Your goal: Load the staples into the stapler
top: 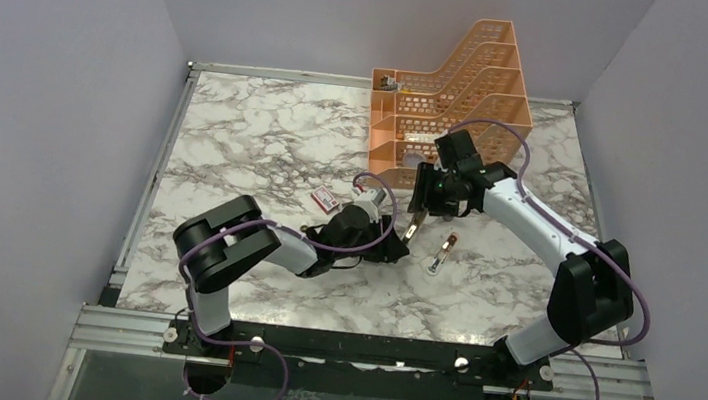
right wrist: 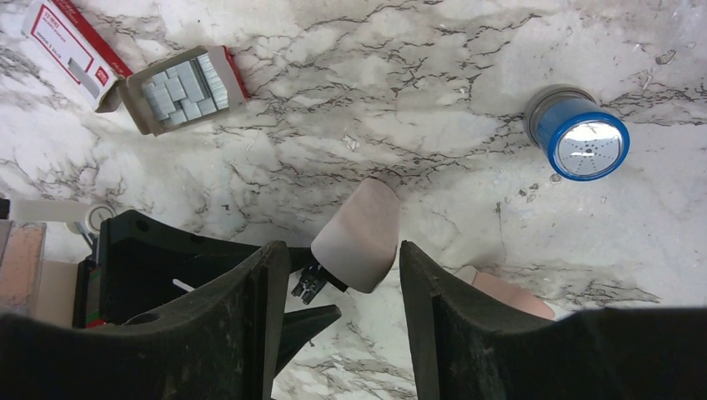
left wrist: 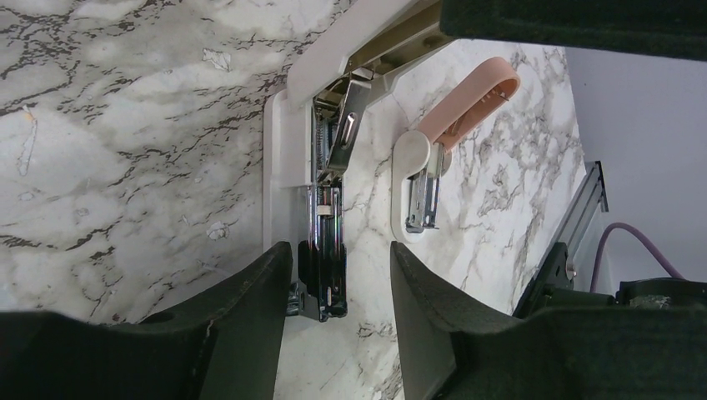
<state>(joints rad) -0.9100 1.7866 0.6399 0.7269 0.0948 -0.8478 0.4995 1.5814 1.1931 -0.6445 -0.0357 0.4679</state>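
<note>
Red box (right wrist: 73, 46) cut off at top edge.

My left hand (left wrist: 340, 258) straddles the opened stapler (left wrist: 329, 192), with spare room only on the right side of the rail. My right hand (right wrist: 343, 254) hangs just beside it, its fingers flanking the stapler's raised lid (right wrist: 358, 233), so we crowd each other. A second small stapler (left wrist: 421, 179) lies close on the right. The staples (right wrist: 188, 87) and red box (right wrist: 71, 42) touch; the blue cylinder (right wrist: 579, 142) lies apart, with bare marble between. The orange file rack (top: 453, 91) stands at the back, while the left of the surface (top: 236, 136) is open.
</note>
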